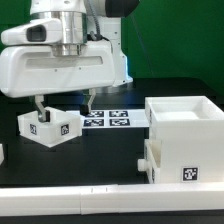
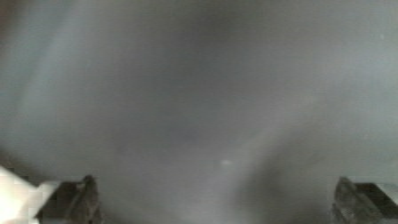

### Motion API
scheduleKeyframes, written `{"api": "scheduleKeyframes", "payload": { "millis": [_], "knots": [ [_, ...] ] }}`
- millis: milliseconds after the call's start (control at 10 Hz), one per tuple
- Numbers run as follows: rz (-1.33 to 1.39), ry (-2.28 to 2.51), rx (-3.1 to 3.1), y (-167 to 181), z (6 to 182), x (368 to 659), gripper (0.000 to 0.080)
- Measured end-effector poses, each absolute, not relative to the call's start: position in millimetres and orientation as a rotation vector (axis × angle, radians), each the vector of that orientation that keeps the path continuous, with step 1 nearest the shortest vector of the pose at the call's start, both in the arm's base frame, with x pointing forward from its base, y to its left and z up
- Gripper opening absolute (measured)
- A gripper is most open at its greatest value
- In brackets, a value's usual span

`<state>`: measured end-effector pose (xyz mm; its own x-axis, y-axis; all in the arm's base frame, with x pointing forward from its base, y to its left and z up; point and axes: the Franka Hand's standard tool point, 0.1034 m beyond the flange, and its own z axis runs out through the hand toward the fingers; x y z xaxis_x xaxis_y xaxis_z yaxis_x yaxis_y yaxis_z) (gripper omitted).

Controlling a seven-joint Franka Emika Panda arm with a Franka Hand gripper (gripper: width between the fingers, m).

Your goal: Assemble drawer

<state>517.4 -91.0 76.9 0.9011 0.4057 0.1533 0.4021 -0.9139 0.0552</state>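
We see the fingers (image 1: 37, 107) spread wide, pinching nothing, hanging over a small tray (image 1: 50, 128) at the exterior view's left of the black counter (image 1: 110, 150). The large open-topped housing (image 1: 185, 135) stands well apart at the right, with the marker board (image 1: 107, 119) between them. In the wrist view we make out little beyond grey blur.

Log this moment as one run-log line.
gripper: open, empty | position: low by small tray | small tray: on table, beside marker board | housing: upright, exterior view's right, untouched
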Motion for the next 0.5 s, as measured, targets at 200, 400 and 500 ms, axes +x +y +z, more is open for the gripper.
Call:
{"api": "scheduleKeyframes", "payload": {
  "millis": [200,400,500],
  "knots": [
    [0.249,0.148,3.149,-75.7,74.5,516.0,0.0649],
    [0.258,-0.017,3.173,-78.3,74.1,515.8,0.0649],
    [0.258,-0.109,3.181,-76.2,74.0,516.0,0.0649]
  ]
}}
